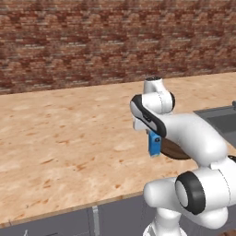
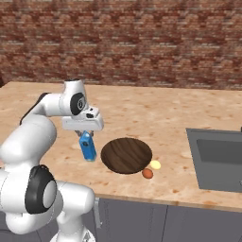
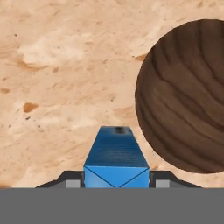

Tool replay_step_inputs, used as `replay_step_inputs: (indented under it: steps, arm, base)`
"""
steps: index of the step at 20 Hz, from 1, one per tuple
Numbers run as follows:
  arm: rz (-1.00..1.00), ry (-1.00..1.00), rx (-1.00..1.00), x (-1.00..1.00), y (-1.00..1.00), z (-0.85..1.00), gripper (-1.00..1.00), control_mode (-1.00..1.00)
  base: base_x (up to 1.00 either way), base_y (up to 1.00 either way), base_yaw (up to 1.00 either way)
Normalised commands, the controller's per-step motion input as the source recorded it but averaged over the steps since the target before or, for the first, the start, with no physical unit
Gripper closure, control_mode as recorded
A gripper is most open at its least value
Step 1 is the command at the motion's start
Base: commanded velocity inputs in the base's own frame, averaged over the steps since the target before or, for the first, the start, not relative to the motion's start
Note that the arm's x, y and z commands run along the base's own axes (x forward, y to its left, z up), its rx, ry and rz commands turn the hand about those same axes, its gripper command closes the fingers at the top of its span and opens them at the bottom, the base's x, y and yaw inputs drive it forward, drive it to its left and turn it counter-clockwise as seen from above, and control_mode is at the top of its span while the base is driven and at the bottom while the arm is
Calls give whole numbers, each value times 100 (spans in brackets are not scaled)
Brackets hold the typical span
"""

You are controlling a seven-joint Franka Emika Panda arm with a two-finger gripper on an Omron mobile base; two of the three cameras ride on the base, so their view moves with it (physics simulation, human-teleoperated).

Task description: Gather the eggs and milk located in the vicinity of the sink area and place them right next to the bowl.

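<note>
Milk point(image 3: 116, 157) sat pinched in my gripper point(image 2: 85, 135), just left of the bowl point(image 2: 126, 155) on the counter point(image 2: 142, 113). Both eggs point(image 2: 151, 169) lay touching the bowl's other side, sink point(image 2: 217, 158) beyond.

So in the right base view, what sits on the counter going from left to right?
Milk carton held in the gripper → wooden bowl → orange-brown egg → pale egg → sink.
</note>
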Motion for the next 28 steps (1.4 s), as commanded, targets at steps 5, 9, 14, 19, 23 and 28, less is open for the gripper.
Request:
replay_step_inputs:
  steps: [5,9,14,19,23,28]
  arm:
    - [3,-1,0,27,0,-13,100,-100]
    - [2,0,0,36,0,-3,100,-100]
    - [0,1,0,8,0,0,100,-100]
    - [0,1,0,10,-7,-14,100,-100]
    - [0,0,0,12,-8,-25,100,-100]
    - [0,0,0,1,-1,-12,100,-100]
  base:
    - [0,0,0]
    - [0,0,0]
    - [0,0,0]
    - [0,0,0]
    - [0,0,0]
    - [0,0,0]
